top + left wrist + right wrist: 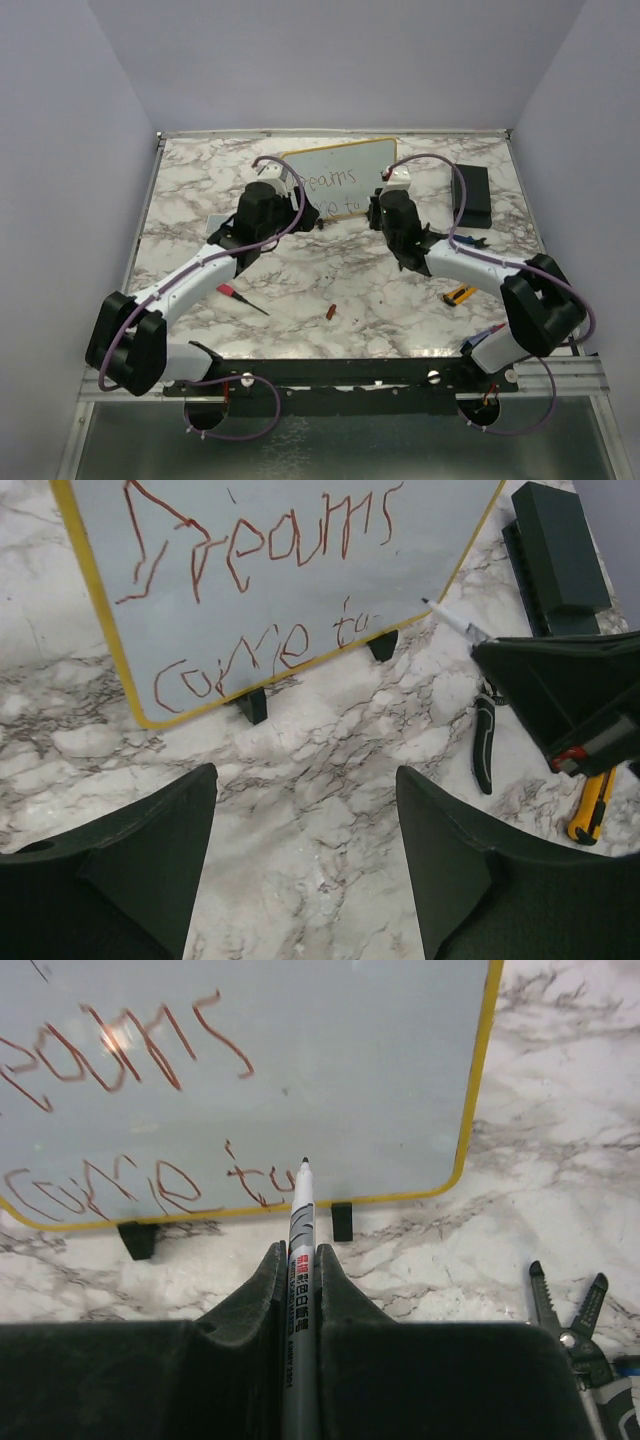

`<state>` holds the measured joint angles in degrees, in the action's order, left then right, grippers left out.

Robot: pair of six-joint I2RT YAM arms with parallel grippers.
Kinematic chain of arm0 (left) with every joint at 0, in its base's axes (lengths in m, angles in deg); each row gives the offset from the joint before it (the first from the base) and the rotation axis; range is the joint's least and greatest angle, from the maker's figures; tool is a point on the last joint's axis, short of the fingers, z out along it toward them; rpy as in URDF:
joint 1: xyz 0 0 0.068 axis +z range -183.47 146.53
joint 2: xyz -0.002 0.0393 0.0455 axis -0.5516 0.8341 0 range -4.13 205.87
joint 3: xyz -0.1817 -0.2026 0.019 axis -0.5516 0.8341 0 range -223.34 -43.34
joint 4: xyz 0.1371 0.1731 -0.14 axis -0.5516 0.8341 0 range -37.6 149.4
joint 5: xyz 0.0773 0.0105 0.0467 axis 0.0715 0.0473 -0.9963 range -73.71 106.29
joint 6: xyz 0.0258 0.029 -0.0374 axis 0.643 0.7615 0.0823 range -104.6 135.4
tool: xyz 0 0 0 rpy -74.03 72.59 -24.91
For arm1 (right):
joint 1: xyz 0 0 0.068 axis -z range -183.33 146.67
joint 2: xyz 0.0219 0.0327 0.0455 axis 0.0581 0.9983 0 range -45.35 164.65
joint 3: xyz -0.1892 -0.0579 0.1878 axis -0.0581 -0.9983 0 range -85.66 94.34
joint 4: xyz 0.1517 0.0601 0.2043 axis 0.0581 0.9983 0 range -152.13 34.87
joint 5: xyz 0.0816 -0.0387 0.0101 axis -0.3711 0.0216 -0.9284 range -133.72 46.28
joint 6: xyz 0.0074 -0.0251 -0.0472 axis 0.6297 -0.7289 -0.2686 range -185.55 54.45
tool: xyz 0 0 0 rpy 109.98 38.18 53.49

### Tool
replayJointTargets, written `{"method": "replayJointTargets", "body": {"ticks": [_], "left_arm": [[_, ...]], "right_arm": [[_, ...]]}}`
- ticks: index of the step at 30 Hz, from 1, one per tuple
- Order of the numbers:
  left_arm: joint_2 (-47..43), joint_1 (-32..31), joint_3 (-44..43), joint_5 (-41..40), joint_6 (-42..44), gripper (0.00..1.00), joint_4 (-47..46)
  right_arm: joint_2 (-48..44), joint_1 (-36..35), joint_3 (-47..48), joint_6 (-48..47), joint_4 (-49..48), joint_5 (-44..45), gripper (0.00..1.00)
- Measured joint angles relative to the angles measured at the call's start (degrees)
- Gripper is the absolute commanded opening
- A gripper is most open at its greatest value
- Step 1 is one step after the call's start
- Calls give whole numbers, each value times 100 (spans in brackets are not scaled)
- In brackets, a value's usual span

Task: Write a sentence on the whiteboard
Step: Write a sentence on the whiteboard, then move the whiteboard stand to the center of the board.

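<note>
Two lines of lettering form the sentence (260, 590) on the whiteboard (345, 180) — "Dreams" above, an unfinished "come t…" below. The board stands upright on the worktop (340, 280), beyond both arms. The right gripper (298, 1256) has its jaws clamped on the marker (301, 1215), tip at the board's lower line. The left gripper (305, 790) holds its jaws wide and empty before the board, bracing nothing — a hard stroke could shove or tip it. Counted: one board on two feet (252, 705), one marker, one dark box (470, 195) to its right. In front lie one small red piece (330, 312), one red-handled tool (232, 293) and one yellow cutter (460, 294).
</note>
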<state>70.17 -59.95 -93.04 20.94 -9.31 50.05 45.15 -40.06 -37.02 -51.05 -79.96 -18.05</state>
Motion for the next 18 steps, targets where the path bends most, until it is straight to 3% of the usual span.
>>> {"method": "replayJointTargets", "body": {"ticks": [8,18], "left_arm": [[1130,-1043,101,-1604,-732,71,-529],[2614,-1379,-518,-2616,-970,69,-737]], "right_arm": [[-1274,22,-223,-66,79,146,1],[-1871,490,-802,-55,157,125,1]]}}
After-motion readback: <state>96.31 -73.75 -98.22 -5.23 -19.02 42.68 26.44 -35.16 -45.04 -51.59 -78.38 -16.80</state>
